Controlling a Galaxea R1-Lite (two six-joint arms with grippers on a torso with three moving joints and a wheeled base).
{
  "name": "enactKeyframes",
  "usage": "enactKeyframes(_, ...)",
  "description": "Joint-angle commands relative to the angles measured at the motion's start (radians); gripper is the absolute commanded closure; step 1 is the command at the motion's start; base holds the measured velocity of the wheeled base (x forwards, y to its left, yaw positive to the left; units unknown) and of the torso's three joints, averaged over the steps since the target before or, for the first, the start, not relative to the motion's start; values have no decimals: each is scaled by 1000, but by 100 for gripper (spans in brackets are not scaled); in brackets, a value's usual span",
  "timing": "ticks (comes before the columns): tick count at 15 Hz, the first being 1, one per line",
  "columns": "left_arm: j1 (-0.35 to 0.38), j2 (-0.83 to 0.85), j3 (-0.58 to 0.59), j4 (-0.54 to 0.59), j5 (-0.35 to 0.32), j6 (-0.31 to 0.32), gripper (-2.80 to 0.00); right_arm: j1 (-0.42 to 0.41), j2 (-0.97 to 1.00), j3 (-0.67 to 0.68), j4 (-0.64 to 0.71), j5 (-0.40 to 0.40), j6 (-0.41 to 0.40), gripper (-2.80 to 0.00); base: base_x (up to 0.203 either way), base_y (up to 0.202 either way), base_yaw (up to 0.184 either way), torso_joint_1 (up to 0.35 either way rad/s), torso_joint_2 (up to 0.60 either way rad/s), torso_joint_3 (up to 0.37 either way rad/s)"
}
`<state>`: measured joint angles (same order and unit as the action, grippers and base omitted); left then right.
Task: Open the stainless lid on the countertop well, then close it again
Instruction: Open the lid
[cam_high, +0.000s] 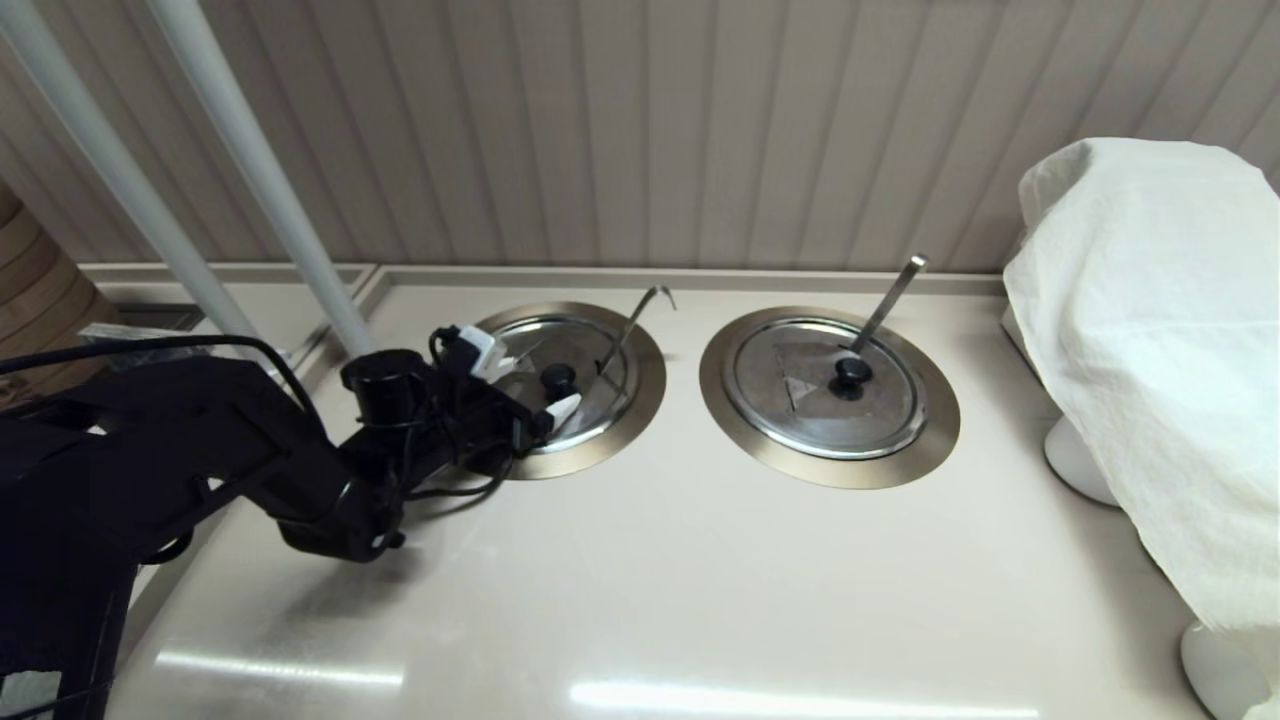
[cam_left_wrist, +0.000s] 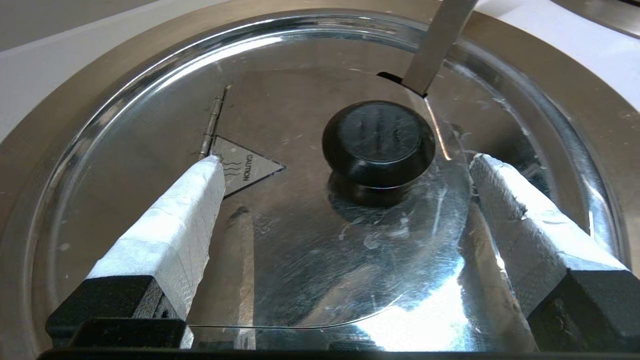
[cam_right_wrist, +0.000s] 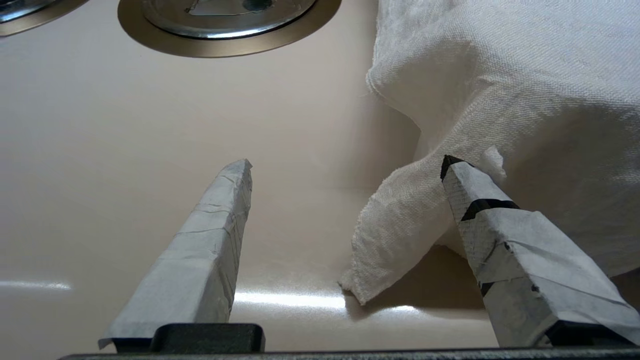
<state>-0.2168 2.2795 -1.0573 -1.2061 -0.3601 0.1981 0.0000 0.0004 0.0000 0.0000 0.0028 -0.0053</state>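
Note:
The stainless lid (cam_high: 590, 350) lies flat in the countertop well (cam_high: 647, 385), the left of two rings, whose hook-ended wire handle (cam_high: 640, 310) rises through the slot at the lid's edge. My left gripper (cam_high: 525, 380) hovers just over the lid, open, with one finger on each side of the black knob (cam_high: 558, 378) and touching nothing. The left wrist view shows the knob (cam_left_wrist: 378, 142) ahead of the gripper (cam_left_wrist: 347, 161), beside the triangle mark (cam_left_wrist: 247, 167), crease line (cam_left_wrist: 212, 125) and slot (cam_left_wrist: 395, 80). My right gripper (cam_right_wrist: 346, 164) is open above the counter.
The twin lid (cam_high: 825, 385) with its flat bar handle (cam_high: 890, 300) sits in the right ring. A white cloth (cam_high: 1150, 330) covers something at the right edge; one corner (cam_right_wrist: 395, 240) hangs between my right fingers. Two white poles (cam_high: 260, 180) slant at the back left.

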Motion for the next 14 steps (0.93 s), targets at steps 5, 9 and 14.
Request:
enactKeyframes(5,2,64,-67,-65,66,-3,-280,0,0,0,0,0,-1,-280,0,0,0,0,0,0)
enactKeyframes(9,2,71,-75,-66,70,-5,-280,0,0,0,0,0,-1,-280,0,0,0,0,0,0)
enactKeyframes(14,2,42,-81,-66,78,-28,-280,0,0,0,0,0,-1,-280,0,0,0,0,0,0)
